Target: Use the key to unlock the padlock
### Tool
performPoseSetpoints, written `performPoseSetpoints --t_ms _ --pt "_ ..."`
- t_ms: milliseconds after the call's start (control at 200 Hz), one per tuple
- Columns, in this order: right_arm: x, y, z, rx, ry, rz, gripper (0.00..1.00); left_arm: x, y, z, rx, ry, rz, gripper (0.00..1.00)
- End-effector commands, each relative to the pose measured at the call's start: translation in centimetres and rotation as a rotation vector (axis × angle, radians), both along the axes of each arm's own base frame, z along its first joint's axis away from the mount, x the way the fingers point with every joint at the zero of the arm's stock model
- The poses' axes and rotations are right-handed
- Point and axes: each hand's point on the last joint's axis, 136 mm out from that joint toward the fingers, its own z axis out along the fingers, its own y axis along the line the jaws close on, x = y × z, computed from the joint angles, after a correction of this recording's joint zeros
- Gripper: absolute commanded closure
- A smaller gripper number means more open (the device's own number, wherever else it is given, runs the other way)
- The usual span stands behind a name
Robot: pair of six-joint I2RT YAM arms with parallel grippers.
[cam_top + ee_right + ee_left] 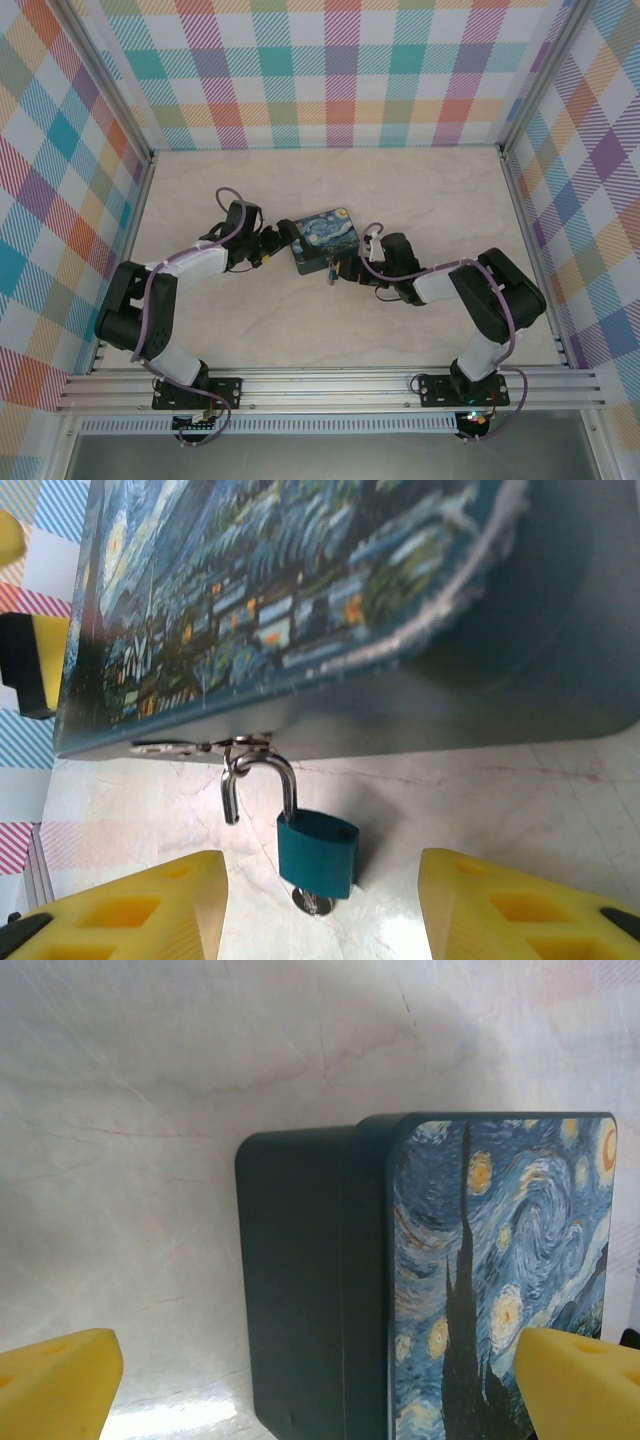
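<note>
Overhead light: you get bright, even light from above; the table [330,330] reads pale and clean.
Shadows: soft and short, lying close beside the box [325,240].
Glare: a white sheen sits on the table at the bottom left of your left wrist view.
Focus: your right wrist view keeps the padlock [318,852] sharp; the box's near corner, upper right, is blurred.
Shine: the shackle [288,790] glints.
</note>
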Motion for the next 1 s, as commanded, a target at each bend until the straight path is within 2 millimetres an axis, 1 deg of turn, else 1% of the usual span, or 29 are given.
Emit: performPoseSetpoints --t_ms 0,65,225,360,440,510,620,795,890,995 --pt "1.8 0.4 1.7 0.040 -0.086 0.016 0.45 0.0 -0.9 0.2 -0.064 0.007 -0.037 0.03" --pt "2.5 0.2 2.1 0.042 -0.112 0.025 0.42 -0.6 -0.9 -0.4 -0.062 0.025 -0.041 0.05" --pt "4.6 -0.3 2.9 0.063 -0.146 0.045 0.42 -2.0 -0.7 -1.9 -0.054 0.069 -0.036 0.09" --pt "6.1 -0.2 3.5 0.076 -0.181 0.073 0.39 -3.2 -0.7 -3.5 -0.048 0.108 -0.030 0.12" --pt "6.5 0.0 3.7 0.088 -0.193 0.086 0.39 -3.7 -0.9 -4.1 -0.051 0.120 -0.029 0.13" --pt "6.4 -0.2 3.7 0.091 -0.194 0.081 0.39 -3.8 -1.0 -4.3 -0.051 0.123 -0.024 0.13" --pt "5.0 -0.5 3.3 0.110 -0.180 0.086 0.41 -3.9 -1.1 -4.4 -0.043 0.125 -0.019 0.13" --pt "2.9 -0.8 2.0 0.151 -0.136 0.098 0.49 -3.7 -1.4 -4.3 -0.043 0.123 -0.019 0.13" --pt "2.6 -0.8 1.4 0.159 -0.110 0.100 0.53 -3.6 -1.5 -4.2 -0.043 0.121 -0.018 0.13" --pt "2.4 -0.6 1.0 0.169 -0.103 0.099 0.55 -3.6 -1.5 -4.0 -0.043 0.118 -0.016 0.14"
